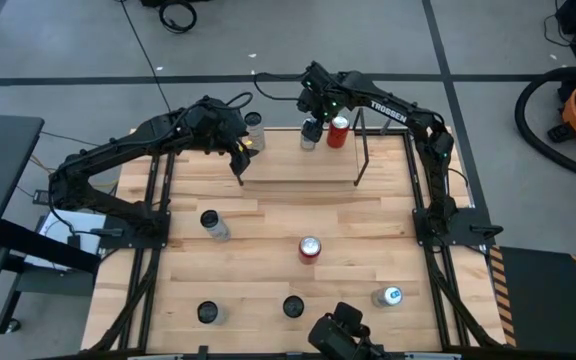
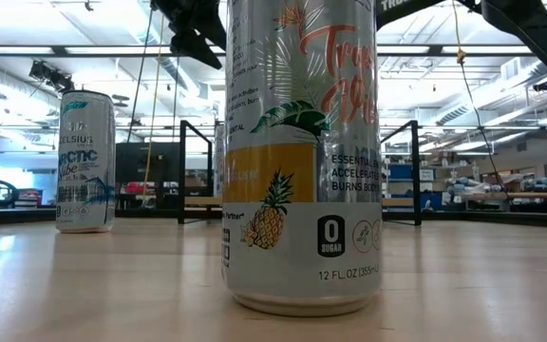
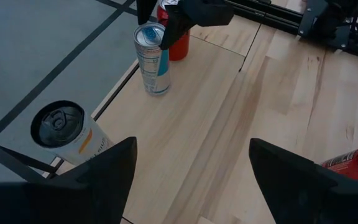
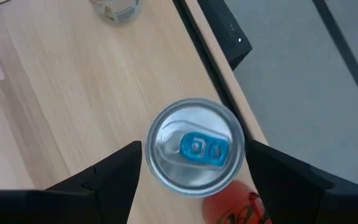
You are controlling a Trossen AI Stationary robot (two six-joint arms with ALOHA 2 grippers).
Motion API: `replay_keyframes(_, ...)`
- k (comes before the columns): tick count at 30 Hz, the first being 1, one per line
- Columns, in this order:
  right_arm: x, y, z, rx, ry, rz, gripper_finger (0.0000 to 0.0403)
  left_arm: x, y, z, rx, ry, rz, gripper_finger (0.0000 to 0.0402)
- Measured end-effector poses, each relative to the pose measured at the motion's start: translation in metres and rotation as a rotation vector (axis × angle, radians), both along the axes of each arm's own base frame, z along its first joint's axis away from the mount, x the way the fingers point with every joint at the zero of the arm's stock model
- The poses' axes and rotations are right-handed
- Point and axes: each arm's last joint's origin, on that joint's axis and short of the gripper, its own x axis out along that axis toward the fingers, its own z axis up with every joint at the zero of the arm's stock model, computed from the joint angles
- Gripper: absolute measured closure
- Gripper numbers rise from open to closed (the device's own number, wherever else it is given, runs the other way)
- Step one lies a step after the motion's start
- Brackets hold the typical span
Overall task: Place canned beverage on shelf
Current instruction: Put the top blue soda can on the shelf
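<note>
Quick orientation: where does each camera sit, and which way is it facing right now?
High: overhead, straight down on the table, shelf, left gripper and right gripper.
Low: table-top height, level past the pineapple can toward the shelf; arms overhead.
Left wrist: own open fingers, facing the blue-tab can.
Right wrist: straight down on that can.
Shared: both wrist views show the blue-tab can.

Bench (image 1: 268, 230): shelf (image 1: 298, 165) at far edge carrying three cans (image 1: 309, 133); five cans (image 1: 310, 248) loose in front.
</note>
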Motion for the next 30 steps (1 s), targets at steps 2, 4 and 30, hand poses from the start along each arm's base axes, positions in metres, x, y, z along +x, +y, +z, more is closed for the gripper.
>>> replay_keyframes(2, 0.0, 0.0, 0.0, 0.006, -0.009, -0.012, 0.0116, 0.0, 0.0, 0.0, 0.001, 0.0, 0.0, 0.009)
replay_keyframes(4, 0.0, 0.0, 0.0, 0.008, -0.011, -0.016, 0.0119, 0.0, 0.0, 0.0, 0.0, 0.0, 0.0, 0.009)
replay_keyframes(30, 0.019, 0.034, 0.0, -0.001, 0.025, -0.325, 0.0214, 0.0, 0.0, 0.0, 0.019, 0.009, -0.016, 0.009)
